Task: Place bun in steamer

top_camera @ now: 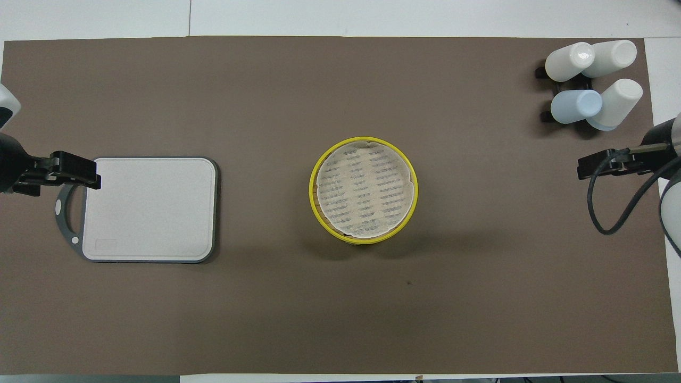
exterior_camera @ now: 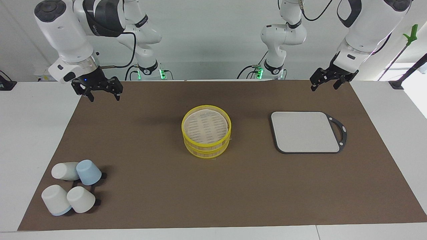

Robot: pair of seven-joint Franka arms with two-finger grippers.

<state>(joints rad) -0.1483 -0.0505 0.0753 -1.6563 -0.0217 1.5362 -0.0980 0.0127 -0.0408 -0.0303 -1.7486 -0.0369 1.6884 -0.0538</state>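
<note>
The steamer (exterior_camera: 205, 150) stands in the middle of the brown mat, two yellow-rimmed tiers stacked, with a slatted top covering it; it also shows in the overhead view (top_camera: 312, 187). The bun is not in view; the steamer's inside is hidden. My right gripper (exterior_camera: 104, 94) hangs open and empty in the air over the mat's corner at the right arm's end, well away from the steamer; it shows at the overhead view's edge (top_camera: 606, 162). My left gripper (exterior_camera: 324, 85) waits open and empty over the mat's corner near the board; it also shows in the overhead view (top_camera: 74, 171).
A flat grey board with a black handle (exterior_camera: 305, 131) (top_camera: 149, 207) lies toward the left arm's end. Several white and pale blue cups (exterior_camera: 71, 186) (top_camera: 590, 80) sit on a black rack, farther from the robots, at the right arm's end.
</note>
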